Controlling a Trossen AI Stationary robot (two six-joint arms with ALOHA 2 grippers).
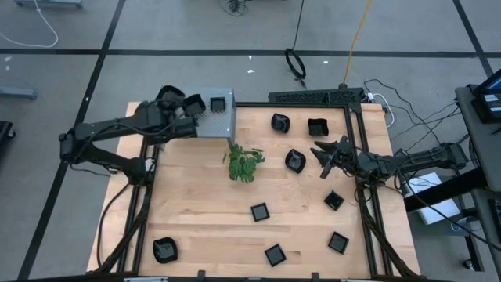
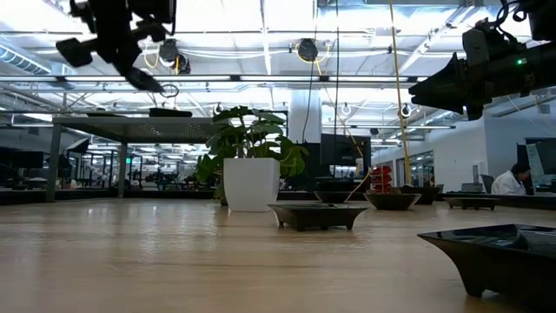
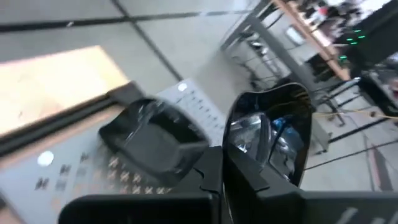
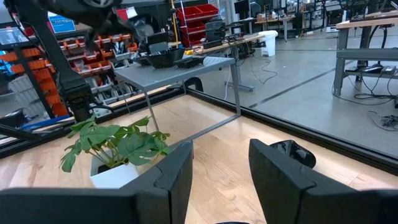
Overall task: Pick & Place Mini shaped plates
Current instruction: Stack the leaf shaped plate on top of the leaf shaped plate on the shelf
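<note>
My left gripper (image 1: 190,112) is at the table's far left corner, above the grey perforated box (image 1: 223,119), and is shut on one glossy black mini plate (image 3: 268,142). Another mini plate (image 3: 151,142) rests flat on the box's top (image 1: 218,103). Several more black mini plates lie on the wooden table, among them one (image 1: 295,160) beside my right gripper (image 1: 323,153). That gripper hangs open and level near the table's right edge with nothing between its fingers (image 4: 217,168); a plate (image 4: 292,153) lies just beyond them. My left gripper pinches the held mini plate by its rim (image 3: 231,163) between its two fingers. The plate stands tilted on edge with its glossy hollow side toward the wrist camera. It is lifted clear above the box, beside the plate that lies there.
A green plant in a white pot (image 1: 243,163) stands mid-table, just near of the box. Plates are scattered along the right half (image 1: 333,200) and near edge (image 1: 275,254), with one at the near left (image 1: 164,249). A black frame (image 1: 364,157) borders the table.
</note>
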